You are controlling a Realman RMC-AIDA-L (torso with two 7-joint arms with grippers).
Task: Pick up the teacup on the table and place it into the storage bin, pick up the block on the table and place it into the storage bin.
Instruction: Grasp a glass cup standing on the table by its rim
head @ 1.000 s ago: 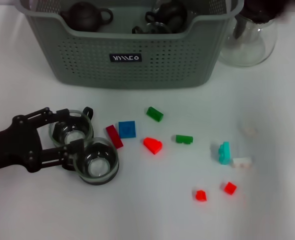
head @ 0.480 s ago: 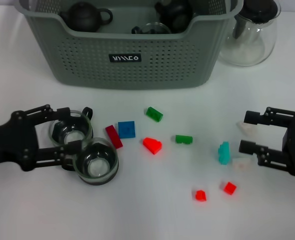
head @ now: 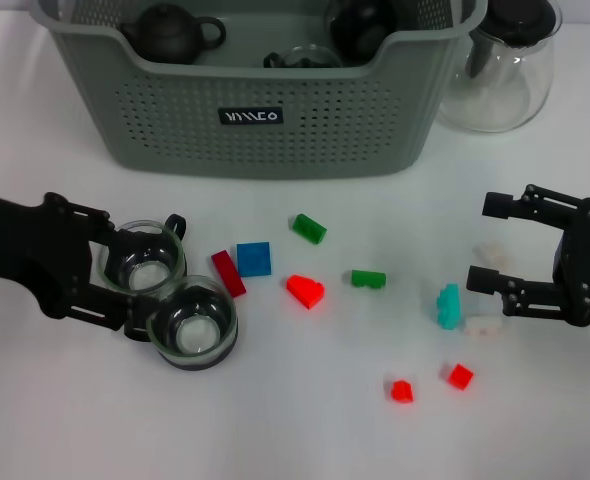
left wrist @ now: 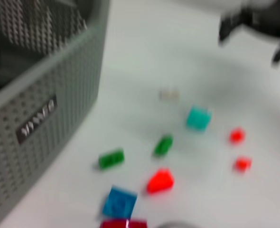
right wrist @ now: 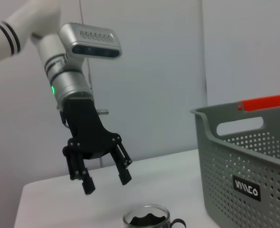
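Note:
Two glass teacups stand at the left, one [head: 143,262] behind the other [head: 191,323]. My left gripper [head: 122,280] is open and hovers at the rear cup's left side; the right wrist view shows it [right wrist: 102,178] raised above a cup [right wrist: 147,219]. My right gripper [head: 483,243] is open, with a white block [head: 493,253] between its fingers in the head view. A teal block [head: 448,305] and another white block [head: 483,325] lie close by. The grey-green storage bin [head: 255,110] stands at the back and holds dark teapots and a glass cup.
Several loose blocks lie mid-table: blue [head: 254,258], dark red [head: 228,272], bright red [head: 304,290], two green [head: 309,228] [head: 368,278], two small red [head: 402,390] [head: 460,376]. A glass pitcher [head: 500,70] stands right of the bin.
My right gripper came into view from the right and now stands over the white block. My left gripper turned but stayed by the cups.

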